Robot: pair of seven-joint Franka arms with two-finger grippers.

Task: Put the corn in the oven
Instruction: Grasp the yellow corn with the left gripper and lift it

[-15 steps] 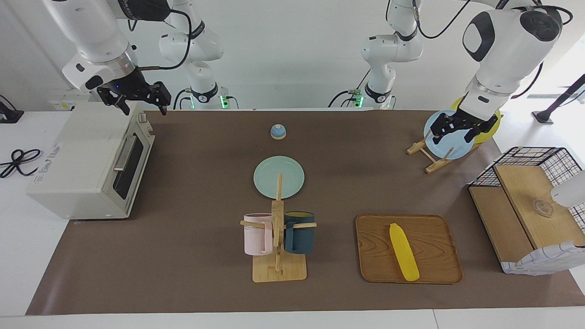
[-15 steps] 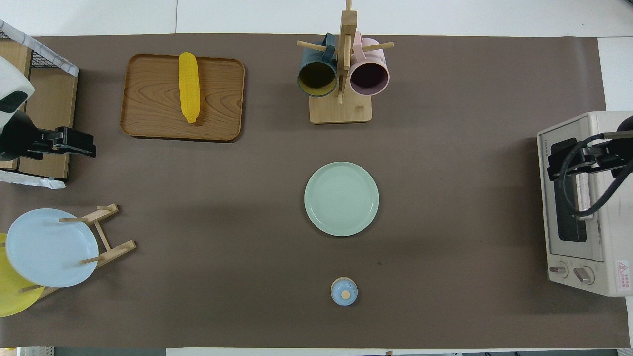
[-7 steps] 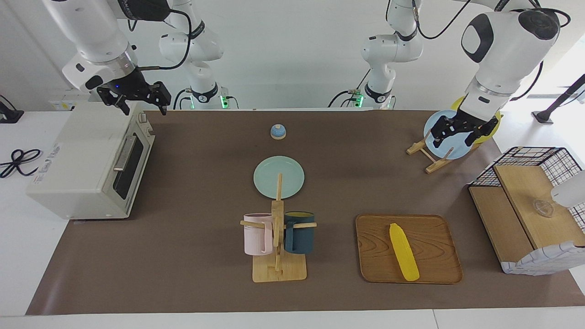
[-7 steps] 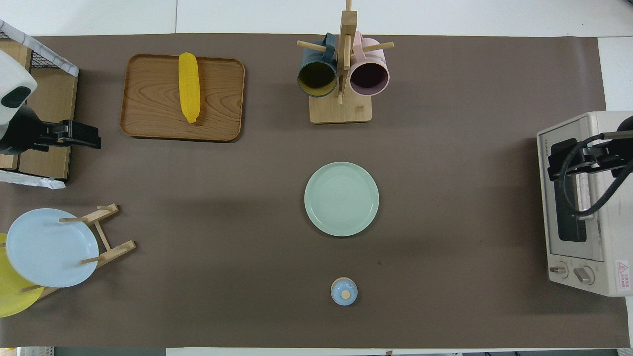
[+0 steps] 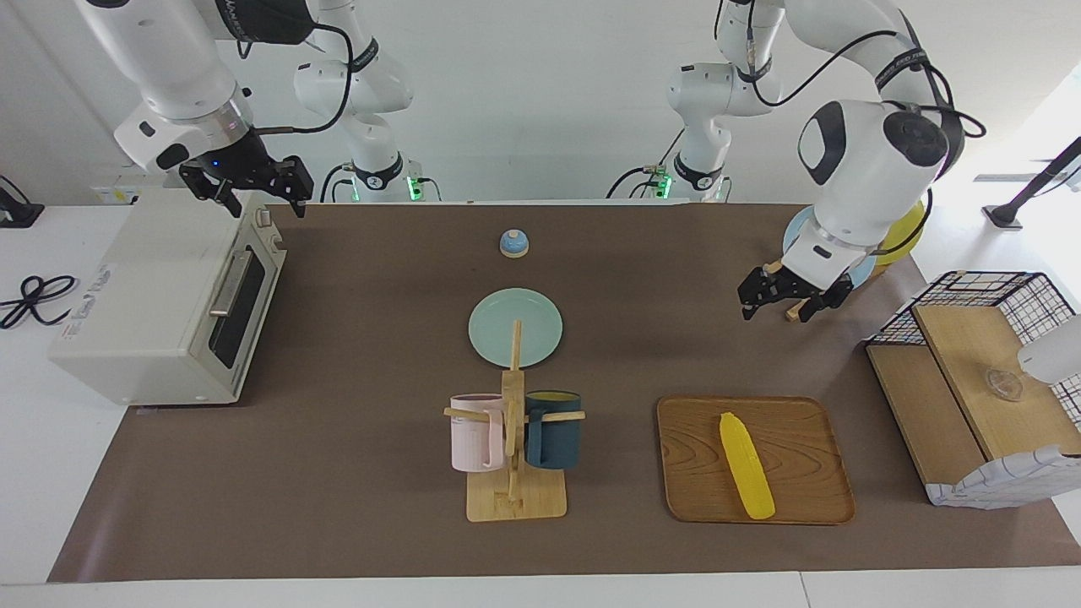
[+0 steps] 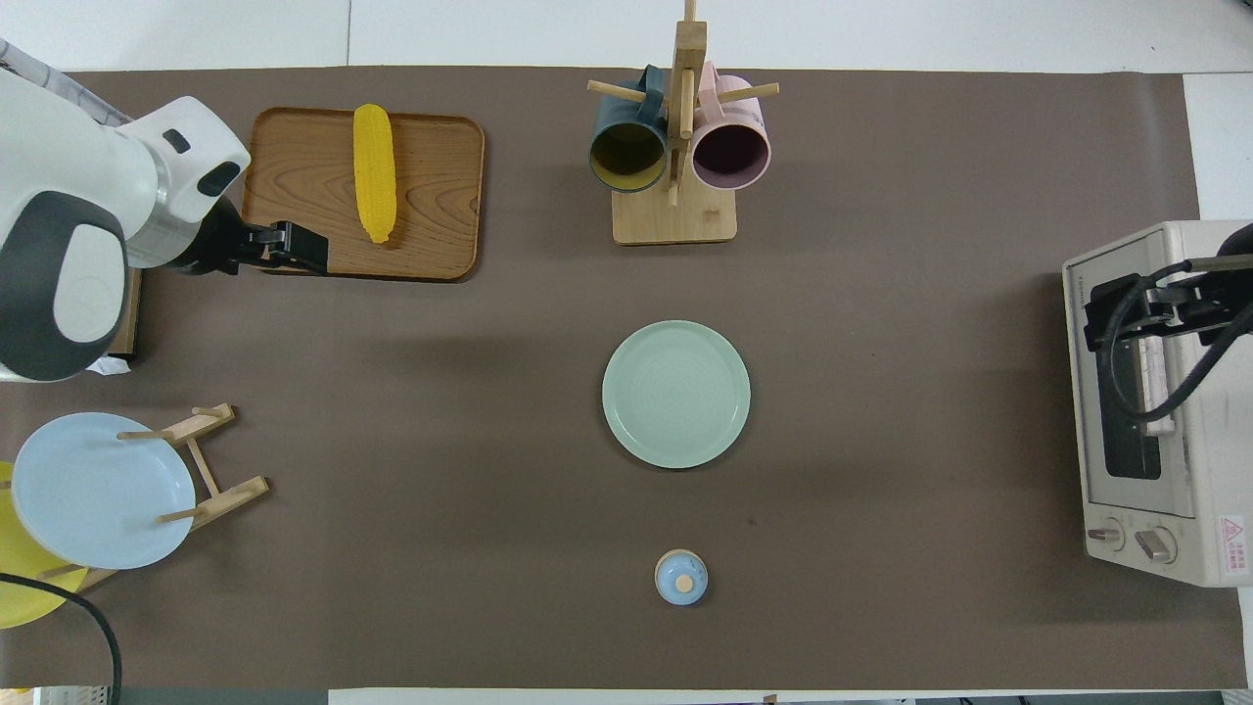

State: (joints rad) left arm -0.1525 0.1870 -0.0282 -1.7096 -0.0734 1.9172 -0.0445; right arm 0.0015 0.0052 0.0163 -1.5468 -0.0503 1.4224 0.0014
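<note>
Left hand (image 5: 784, 302), fingers spread and empty, hangs over bare tabletop (image 5: 355, 473) near the wooden tray (image 5: 701, 490), where the corn (image 5: 746, 465) lies flat for pickup. Right hand (image 5: 253, 192) waits over the oven (image 5: 143, 312), door shut; its fingers are spread.

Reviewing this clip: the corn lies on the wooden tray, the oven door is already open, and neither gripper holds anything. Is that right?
Not quite. The oven door is shut, its bar handle flat against the front, as the facing view shows. The rest stands: the corn lies on the wooden tray, and neither the left gripper nor the right gripper holds anything.
</note>
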